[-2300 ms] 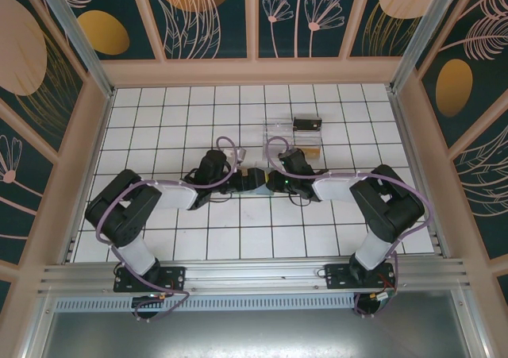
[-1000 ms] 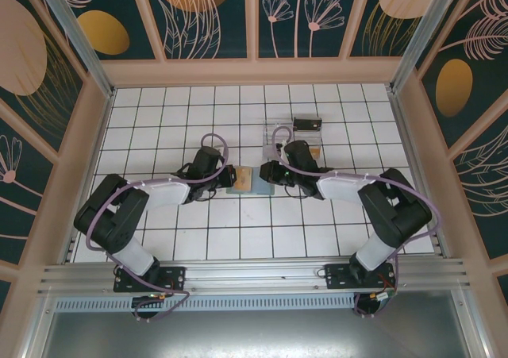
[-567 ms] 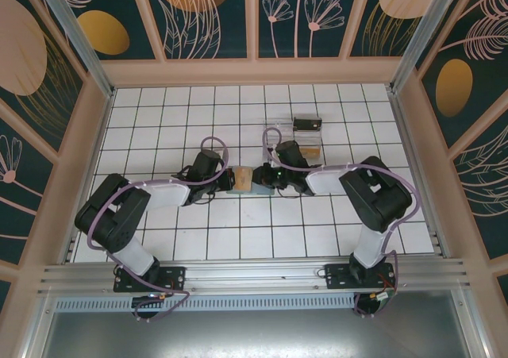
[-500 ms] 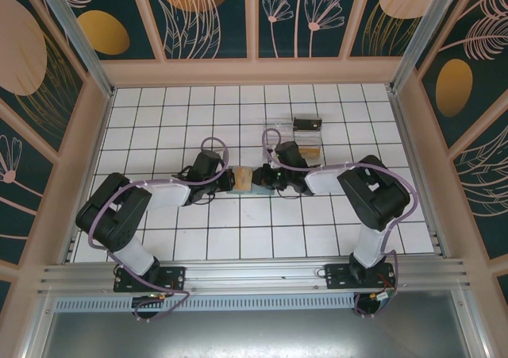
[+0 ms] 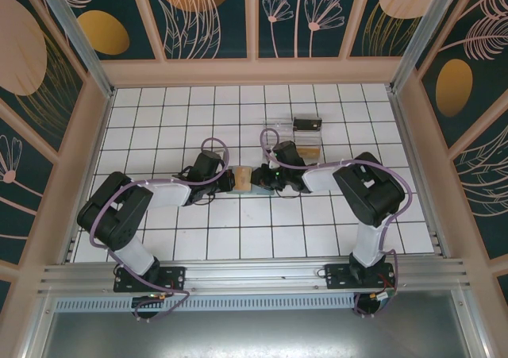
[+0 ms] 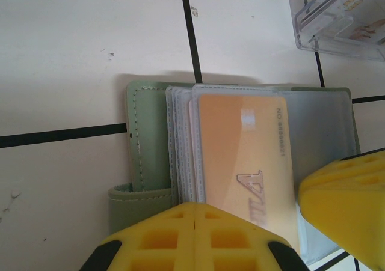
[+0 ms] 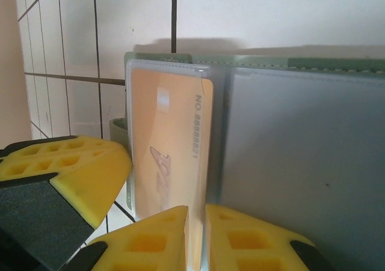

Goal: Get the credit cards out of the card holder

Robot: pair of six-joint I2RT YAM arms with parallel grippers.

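The grey-green card holder (image 5: 240,179) lies open on the white tiles between both grippers. Its clear sleeves hold an orange credit card (image 6: 240,151). My left gripper (image 5: 228,180) is shut, its yellow fingertips (image 6: 201,223) meeting over the holder's left half, next to the strap. In the left wrist view, a yellow finger of the right gripper (image 6: 343,205) rests on the holder's right side. My right gripper (image 7: 195,235) is part open around the near edge of the orange card (image 7: 162,133), which stands out of its sleeve. The holder's right half (image 7: 301,163) looks flat and grey.
A clear plastic tray (image 5: 294,137) stands just behind the holder, with a small black box (image 5: 306,124) at its far end. The tray's corner (image 6: 337,15) is close to the holder's top right. Enclosure walls ring the tiled floor.
The right gripper has moved left onto the holder's right edge and partly closed around the orange card's edge. The left gripper has hardly moved in the last second.
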